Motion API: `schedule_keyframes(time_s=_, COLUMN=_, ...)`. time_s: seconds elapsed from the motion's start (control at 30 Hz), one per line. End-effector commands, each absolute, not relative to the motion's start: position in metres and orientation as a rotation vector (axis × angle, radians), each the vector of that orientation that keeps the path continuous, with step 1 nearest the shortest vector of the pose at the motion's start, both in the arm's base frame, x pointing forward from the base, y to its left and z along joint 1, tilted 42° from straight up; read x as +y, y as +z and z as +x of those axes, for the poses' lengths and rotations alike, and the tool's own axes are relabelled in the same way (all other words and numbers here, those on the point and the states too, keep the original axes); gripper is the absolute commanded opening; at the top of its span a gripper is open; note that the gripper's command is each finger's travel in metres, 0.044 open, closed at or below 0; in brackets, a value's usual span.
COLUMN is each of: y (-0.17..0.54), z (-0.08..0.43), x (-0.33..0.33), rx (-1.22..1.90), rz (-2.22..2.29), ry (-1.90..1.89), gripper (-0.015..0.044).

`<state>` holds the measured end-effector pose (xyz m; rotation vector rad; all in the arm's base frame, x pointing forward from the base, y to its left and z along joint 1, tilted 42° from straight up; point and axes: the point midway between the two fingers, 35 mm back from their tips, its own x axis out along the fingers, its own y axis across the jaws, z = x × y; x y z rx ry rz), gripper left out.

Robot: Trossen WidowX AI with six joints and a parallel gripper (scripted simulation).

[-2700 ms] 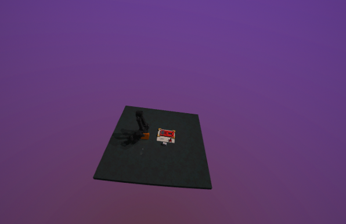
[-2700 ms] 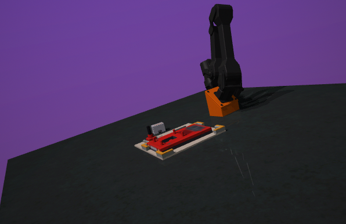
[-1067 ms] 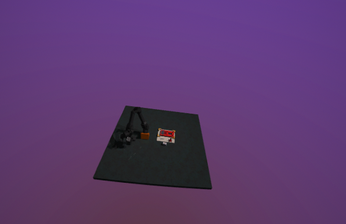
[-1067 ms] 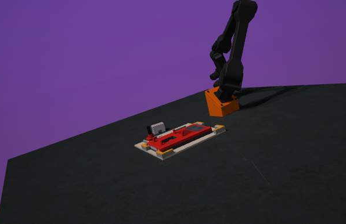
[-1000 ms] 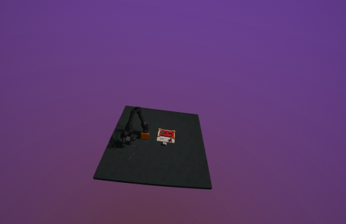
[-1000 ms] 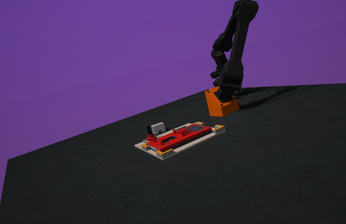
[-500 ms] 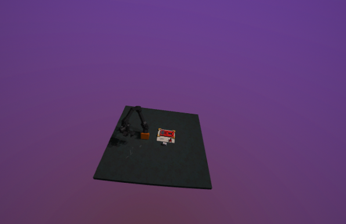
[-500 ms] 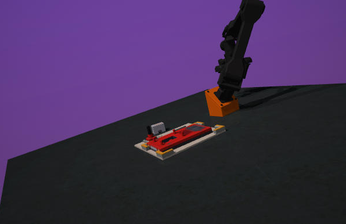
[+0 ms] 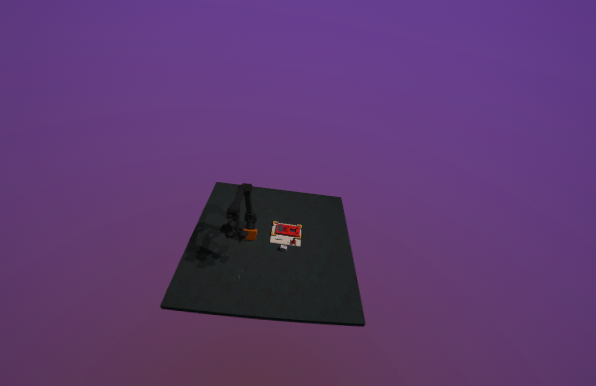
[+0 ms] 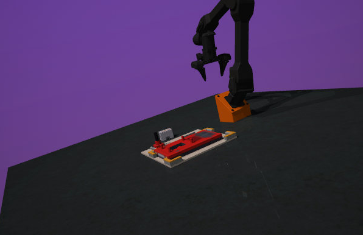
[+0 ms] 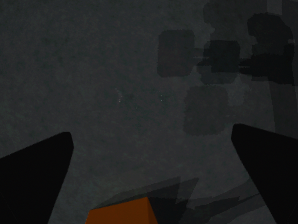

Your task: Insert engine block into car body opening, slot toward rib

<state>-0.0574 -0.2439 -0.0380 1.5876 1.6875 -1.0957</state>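
The red car body (image 9: 288, 230) (image 10: 204, 138) lies in a pale tray between grey and orange corner blocks. Its dark opening (image 10: 178, 147) shows with no block in it; the rib cannot be made out. The engine block, a light grey piece with a ridged top (image 9: 283, 248) (image 10: 166, 134), stands upright just outside the tray, at its long side away from the exterior camera. My gripper (image 10: 213, 78) (image 11: 153, 136) is open and empty, pointing down, high above the table beside the arm's base, well away from the block and the car body.
The pale tray (image 9: 278, 241) (image 10: 195, 154) also bears a small red piece (image 10: 157, 145) with a black upright post (image 10: 156, 136) beside the car body. The orange arm base (image 9: 250, 234) (image 10: 232, 115) (image 11: 122, 212) stands near my gripper. The dark table (image 9: 310, 290) (image 10: 146, 198) has open edges.
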Motion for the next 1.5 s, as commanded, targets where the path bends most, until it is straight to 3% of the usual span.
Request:
schedule_keyframes(time_s=0.0, y=-0.042, z=-0.009, x=-0.251, rx=1.691, rz=1.557, ry=-1.064, gripper=0.0440)
schedule_keyframes(time_s=0.37, y=-0.045, z=0.148, x=-0.223, rx=1.650, rz=1.599, ry=-1.019, gripper=0.0440)
schedule_keyframes(time_s=0.73, y=-0.034, z=0.287, x=-0.094, rx=1.764, rz=1.740, ry=-0.964, gripper=0.0440)
schedule_keyframes(time_s=1.47, y=-0.067, z=0.293, x=-0.055, rx=1.778, rz=1.748, ry=-0.962, gripper=0.0440)
